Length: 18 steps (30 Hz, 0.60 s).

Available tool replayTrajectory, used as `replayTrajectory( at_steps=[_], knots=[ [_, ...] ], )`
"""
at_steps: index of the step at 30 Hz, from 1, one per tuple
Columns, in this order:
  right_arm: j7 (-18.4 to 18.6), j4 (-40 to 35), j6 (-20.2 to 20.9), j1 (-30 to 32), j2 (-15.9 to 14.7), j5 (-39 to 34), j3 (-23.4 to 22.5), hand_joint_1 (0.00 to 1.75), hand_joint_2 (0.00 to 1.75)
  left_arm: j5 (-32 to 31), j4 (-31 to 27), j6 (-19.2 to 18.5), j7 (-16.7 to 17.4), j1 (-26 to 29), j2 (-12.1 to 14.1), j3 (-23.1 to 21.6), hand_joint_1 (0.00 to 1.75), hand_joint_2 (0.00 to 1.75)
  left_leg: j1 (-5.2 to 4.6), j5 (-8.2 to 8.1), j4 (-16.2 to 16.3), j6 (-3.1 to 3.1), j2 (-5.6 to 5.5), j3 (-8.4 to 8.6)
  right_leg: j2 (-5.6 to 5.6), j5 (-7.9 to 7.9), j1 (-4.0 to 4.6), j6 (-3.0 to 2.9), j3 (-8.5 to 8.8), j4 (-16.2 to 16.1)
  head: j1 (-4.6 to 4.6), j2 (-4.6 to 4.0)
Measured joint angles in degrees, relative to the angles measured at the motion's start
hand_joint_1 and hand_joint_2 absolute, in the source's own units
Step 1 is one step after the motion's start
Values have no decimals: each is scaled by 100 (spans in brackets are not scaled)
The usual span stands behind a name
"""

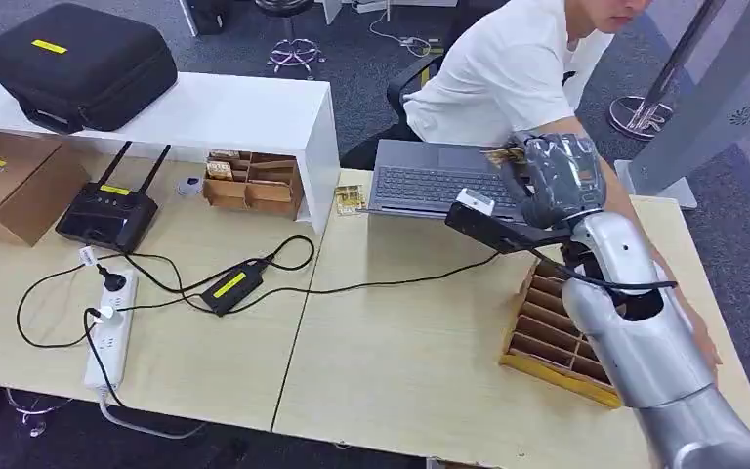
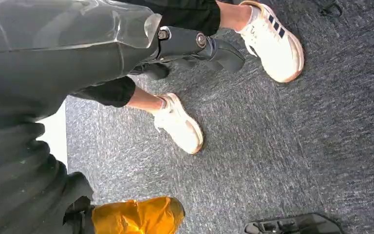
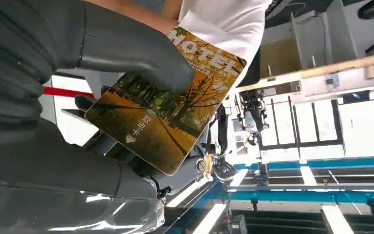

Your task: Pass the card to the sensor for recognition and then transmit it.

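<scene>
My right hand (image 1: 562,176) is raised above the table's far right side, over the edge of the open laptop (image 1: 430,181). It pinches a hotel card (image 3: 165,112), printed with yellow autumn trees, between the thumb (image 3: 126,48) and the fingers beneath. In the head view only the card's edge (image 1: 503,154) peeks out beside the hand. A small round grey-white device (image 1: 191,184) sits under the white shelf at the left; I cannot tell whether it is the sensor. My left hand (image 2: 195,46) hangs over the grey carpet, fingers extended and holding nothing.
A person in a white shirt (image 1: 508,68) sits behind the laptop, one arm reaching past my right arm toward the slotted wooden tray (image 1: 547,332). A router (image 1: 107,215), power strip (image 1: 112,332), cables, a card box (image 1: 254,181) and a loose card (image 1: 350,200) lie left. Shoes (image 2: 180,124) stand near my left hand.
</scene>
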Motion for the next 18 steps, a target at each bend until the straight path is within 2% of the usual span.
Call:
replayTrajectory(
  at_steps=[5, 18],
  knots=[
    [81, 201, -28, -41, 30, -9, 212, 175, 175, 2, 0, 9, 0, 2, 0, 0, 0, 175, -1, 0, 0, 1, -4, -2, -3, 0, -1, 0, 0, -3, 0, 0],
    [107, 380, -83, -37, 30, -9, 393, 175, 175, 11, 0, 11, 37, 9, 4, -2, 0, 175, 0, 1, 1, 0, -5, -1, -2, 0, 0, 0, -3, -1, 2, 0]
  ],
)
